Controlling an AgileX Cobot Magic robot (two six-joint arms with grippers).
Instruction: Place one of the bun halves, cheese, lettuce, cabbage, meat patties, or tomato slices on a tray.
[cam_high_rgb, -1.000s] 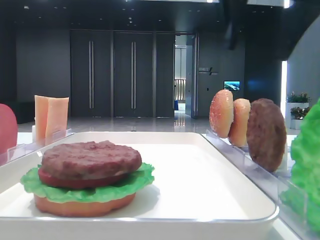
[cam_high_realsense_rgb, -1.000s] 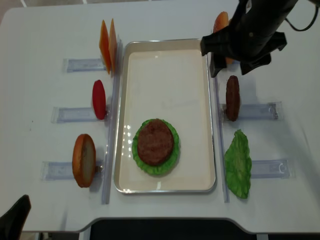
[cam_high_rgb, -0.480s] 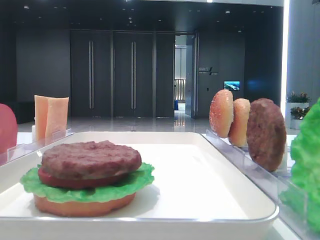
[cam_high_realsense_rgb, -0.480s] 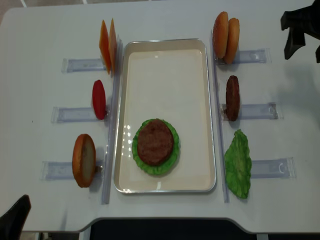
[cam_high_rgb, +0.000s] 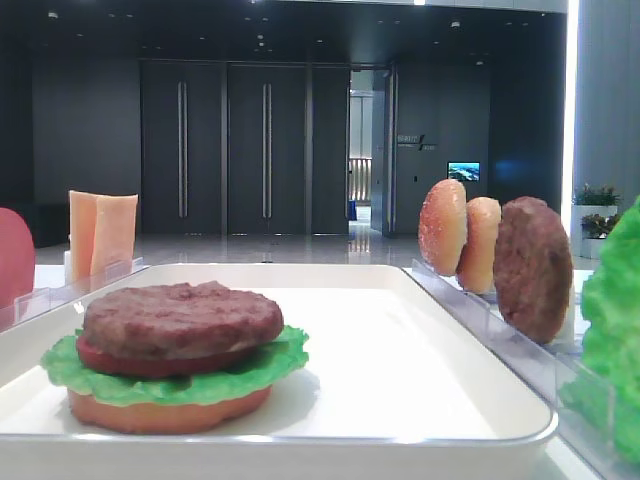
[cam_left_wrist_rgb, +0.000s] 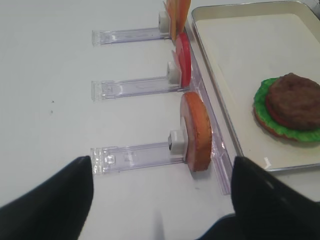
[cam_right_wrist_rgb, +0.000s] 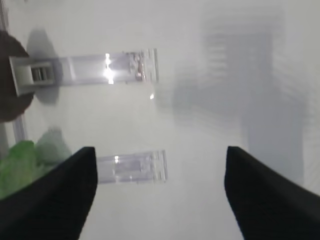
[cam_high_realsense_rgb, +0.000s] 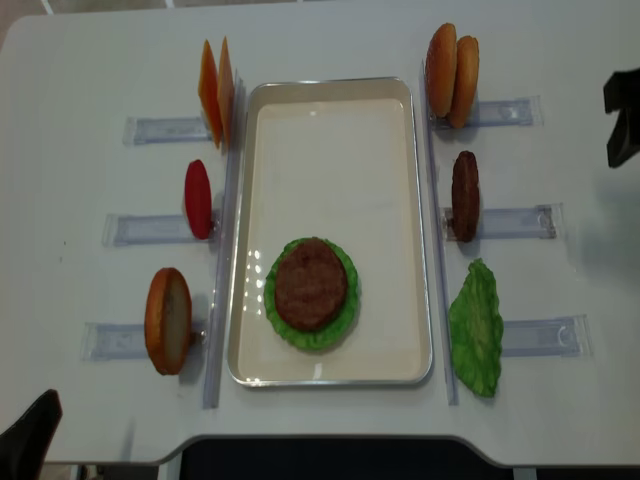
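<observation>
On the white tray (cam_high_realsense_rgb: 330, 130) lies a stack: bun half, lettuce, tomato slice and a meat patty (cam_high_realsense_rgb: 311, 284) on top. Right of the tray stand two bun halves (cam_high_realsense_rgb: 452, 68), a second patty (cam_high_realsense_rgb: 465, 195) and a lettuce leaf (cam_high_realsense_rgb: 476, 325). On its left are cheese slices (cam_high_realsense_rgb: 215, 85), a tomato slice (cam_high_realsense_rgb: 198, 198) and a bun half (cam_high_realsense_rgb: 168, 320). My right gripper (cam_right_wrist_rgb: 157, 190) is open and empty over bare table at the far right. My left gripper (cam_left_wrist_rgb: 162, 200) is open and empty, near the front-left bun half (cam_left_wrist_rgb: 196, 131).
Clear plastic slotted racks (cam_high_realsense_rgb: 515, 222) run outward from both long sides of the tray and hold the upright pieces. The empty ends of two racks (cam_right_wrist_rgb: 132, 167) lie under the right gripper. The table's front edge (cam_high_realsense_rgb: 320, 440) is close to the left gripper.
My right arm has swung from above the back-right bun halves out to the right edge of the table, with nothing in its jaws. The food pieces and the left gripper have not moved.
</observation>
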